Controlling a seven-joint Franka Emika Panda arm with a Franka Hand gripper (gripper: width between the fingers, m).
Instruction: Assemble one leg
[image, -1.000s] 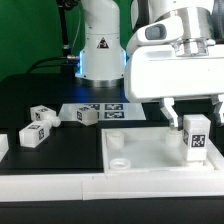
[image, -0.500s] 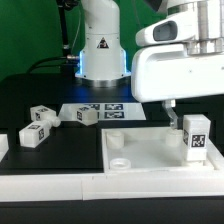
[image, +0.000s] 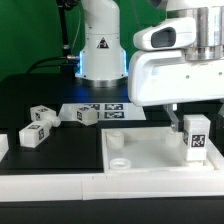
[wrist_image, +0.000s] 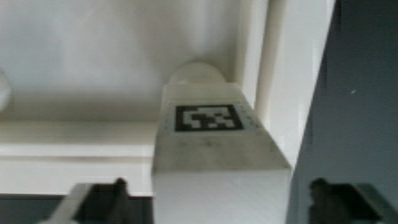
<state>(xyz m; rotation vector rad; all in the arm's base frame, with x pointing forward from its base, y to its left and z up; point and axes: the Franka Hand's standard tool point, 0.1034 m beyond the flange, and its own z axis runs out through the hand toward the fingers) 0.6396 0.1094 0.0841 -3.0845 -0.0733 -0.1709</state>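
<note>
One leg (image: 196, 137), a small white block with a tag marker, stands upright on the near corner of the large white panel (image: 150, 150) at the exterior view's right. My gripper (image: 197, 116) hangs straight over it, its fingers on either side of the leg's top. In the wrist view the leg (wrist_image: 214, 130) runs between the two dark fingertips (wrist_image: 100, 203), with a gap on each side. The gripper (wrist_image: 217, 203) is open and holds nothing.
Three more legs lie on the black table at the exterior view's left (image: 42, 113), (image: 32, 134), (image: 80, 115). The marker board (image: 112, 110) lies behind the panel. A round socket (image: 118, 140) shows on the panel's left side. The robot base (image: 100, 45) stands at the back.
The hand's upper part has shifted and turned a little above the leg. The leg and the other parts have not moved.
</note>
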